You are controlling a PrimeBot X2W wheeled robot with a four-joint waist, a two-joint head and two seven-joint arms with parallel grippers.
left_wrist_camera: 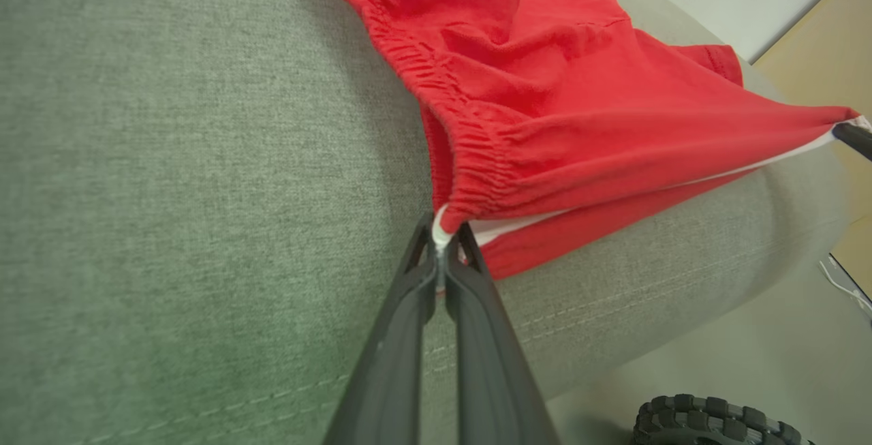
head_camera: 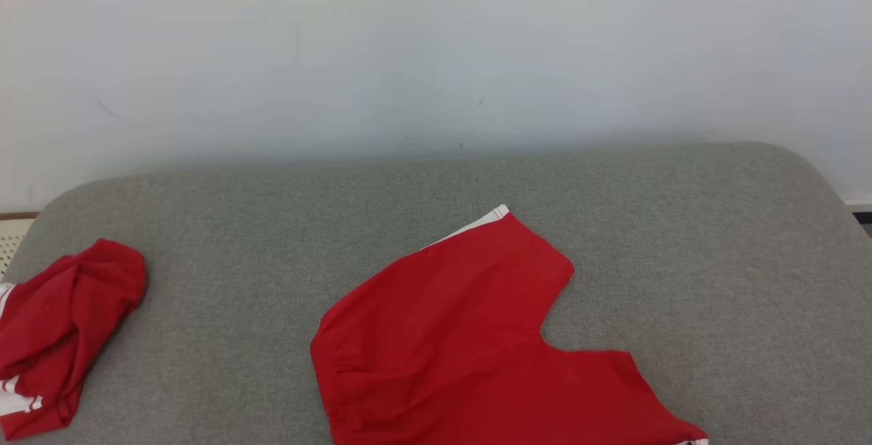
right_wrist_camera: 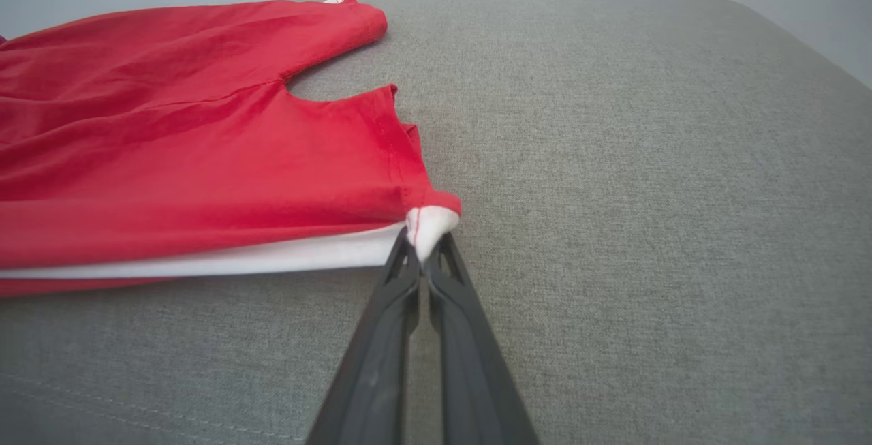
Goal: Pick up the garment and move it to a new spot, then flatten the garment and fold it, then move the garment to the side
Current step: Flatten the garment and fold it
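We hold the red shorts (head_camera: 470, 336) at the front edge of the cushion (head_camera: 681, 227), our left gripper (left_wrist_camera: 446, 234) pinched on the waistband corner and right gripper (right_wrist_camera: 422, 251) on the hem corner, striped side stretched between, cloth lying beyond.

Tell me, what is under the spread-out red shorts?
The red shorts rest on a grey upholstered cushion. At their near edge a white stripe and a lower red layer show. The patch directly beneath is covered, so unseen.
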